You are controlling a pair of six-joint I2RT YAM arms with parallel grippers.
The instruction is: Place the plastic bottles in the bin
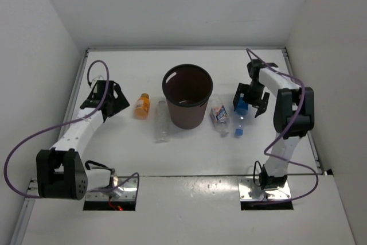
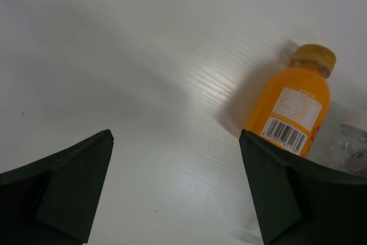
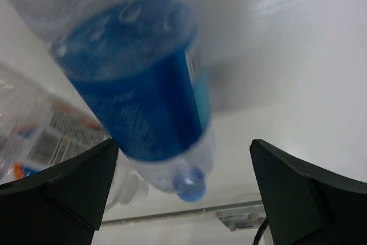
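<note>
The white table (image 1: 189,159) holds everything. The dark brown bin (image 1: 186,117) stands in the middle with its open side up, so bottles can drop in. All four bottles lie outside it. The left gripper (image 1: 112,102) is spread wide and holds nothing, raised above the table beside the orange bottle (image 2: 289,113). The right gripper (image 1: 249,107) is spread wide too, right over the blue-label bottle (image 3: 143,96), and I think it is ready to grab it. The white-label bottle (image 1: 219,113) and the slim clear bottle (image 1: 161,121) lie next to the bin.
</note>
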